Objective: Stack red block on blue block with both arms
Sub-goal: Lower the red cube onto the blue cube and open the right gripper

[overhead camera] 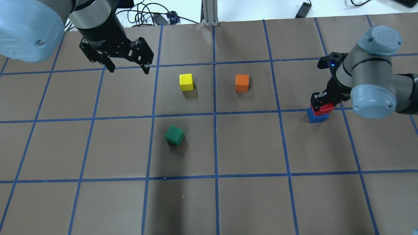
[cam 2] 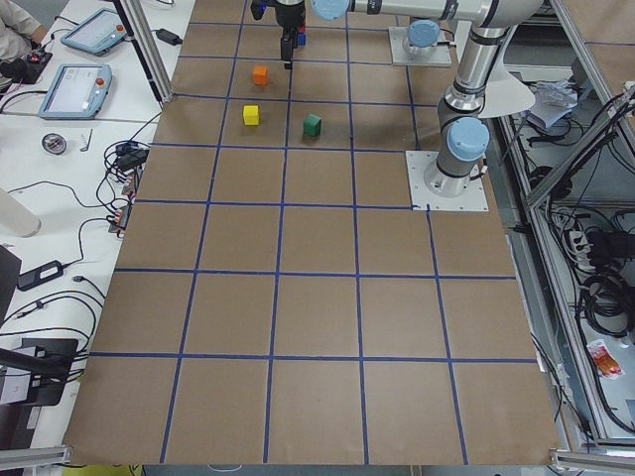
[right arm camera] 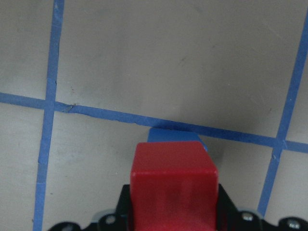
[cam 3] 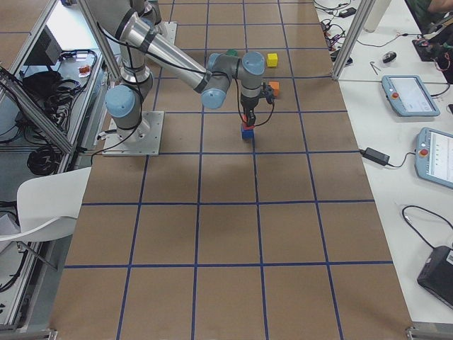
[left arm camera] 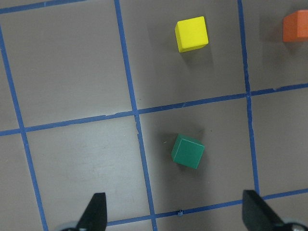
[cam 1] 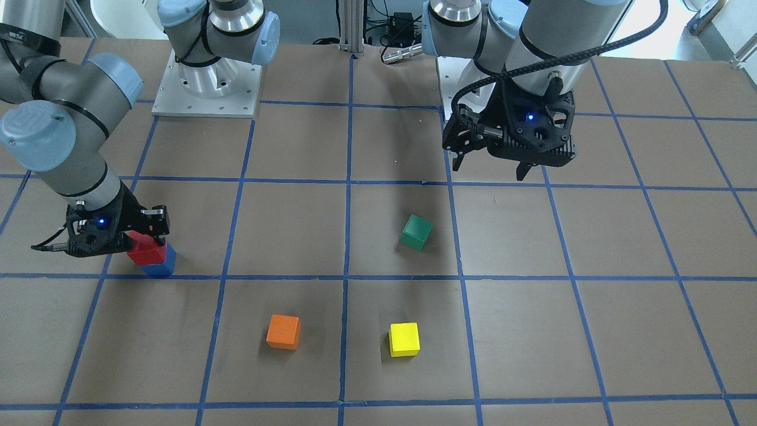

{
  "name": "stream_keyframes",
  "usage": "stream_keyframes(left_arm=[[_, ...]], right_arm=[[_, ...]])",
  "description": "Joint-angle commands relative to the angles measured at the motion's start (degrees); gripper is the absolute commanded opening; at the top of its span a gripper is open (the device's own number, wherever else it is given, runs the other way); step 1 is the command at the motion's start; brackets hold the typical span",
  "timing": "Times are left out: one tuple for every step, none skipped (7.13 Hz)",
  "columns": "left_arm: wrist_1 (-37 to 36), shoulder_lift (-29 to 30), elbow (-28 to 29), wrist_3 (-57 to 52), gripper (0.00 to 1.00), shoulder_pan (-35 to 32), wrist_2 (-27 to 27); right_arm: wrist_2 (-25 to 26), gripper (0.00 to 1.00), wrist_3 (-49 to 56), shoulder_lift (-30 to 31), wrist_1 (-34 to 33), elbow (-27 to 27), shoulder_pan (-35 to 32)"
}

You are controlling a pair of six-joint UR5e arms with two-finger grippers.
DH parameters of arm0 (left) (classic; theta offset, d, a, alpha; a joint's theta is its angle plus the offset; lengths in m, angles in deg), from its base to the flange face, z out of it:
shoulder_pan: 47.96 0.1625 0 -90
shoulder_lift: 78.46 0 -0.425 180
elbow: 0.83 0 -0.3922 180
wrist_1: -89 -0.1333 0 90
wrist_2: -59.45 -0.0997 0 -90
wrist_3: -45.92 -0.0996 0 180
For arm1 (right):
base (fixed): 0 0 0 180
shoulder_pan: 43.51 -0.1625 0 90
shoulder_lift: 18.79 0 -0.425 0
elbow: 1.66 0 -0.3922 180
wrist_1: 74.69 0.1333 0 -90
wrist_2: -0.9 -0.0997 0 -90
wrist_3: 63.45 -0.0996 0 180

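My right gripper (cam 1: pixel 148 236) is shut on the red block (cam 1: pixel 144 252) and holds it on top of the blue block (cam 1: pixel 161 266), slightly turned against it. I cannot tell whether the two touch. In the overhead view the red block (overhead camera: pixel 325 108) and blue block (overhead camera: pixel 315 117) are at the right, under the right gripper (overhead camera: pixel 321 103). The right wrist view shows the red block (right arm camera: pixel 173 183) between the fingers, with only the blue block's far edge (right arm camera: pixel 174 135) showing. My left gripper (overhead camera: pixel 129 70) is open and empty, hovering high over the far left; it also shows in the front view (cam 1: pixel 489 170).
A green cube (overhead camera: pixel 174 135) lies tilted near the table's middle. A yellow cube (overhead camera: pixel 186 82) and an orange cube (overhead camera: pixel 242 83) lie farther out. All three are apart from the stack. The left wrist view looks down on the green cube (left arm camera: pixel 187 151) and yellow cube (left arm camera: pixel 192 33).
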Motion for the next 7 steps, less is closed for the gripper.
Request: stream_keyframes(left_arm=[[0.00,0.02,0.03,0.02,1.00,0.03,0.00],[0.00,0.02,0.03,-0.07,1.00,0.03,0.00],[0.00,0.02,0.03,0.10,1.00,0.03,0.00],[0.00,0.02,0.03,0.10,1.00,0.12,-0.09],[0.00,0.02,0.03,0.10,1.00,0.12,-0.09],[0.00,0.02,0.03,0.10,1.00,0.12,-0.09],[0.00,0.02,0.03,0.10,1.00,0.12,0.00]], right_arm=[[0.61,0.54,-0.05,-0.07,0.01,-0.05,0.00],[0.70,0.55,-0.13,-0.07,0.01,-0.05,0.00],[0.70,0.80,-0.13,-0.50,-0.08,0.03,0.09],[0.70,1.00,-0.22,-0.59,-0.17,0.04,0.09],[0.79,1.00,-0.57,-0.59,0.01,0.04,0.09],[0.88,1.00,-0.66,-0.51,0.27,0.21,0.09],[0.79,1.00,-1.10,0.36,1.49,0.73,0.18]])
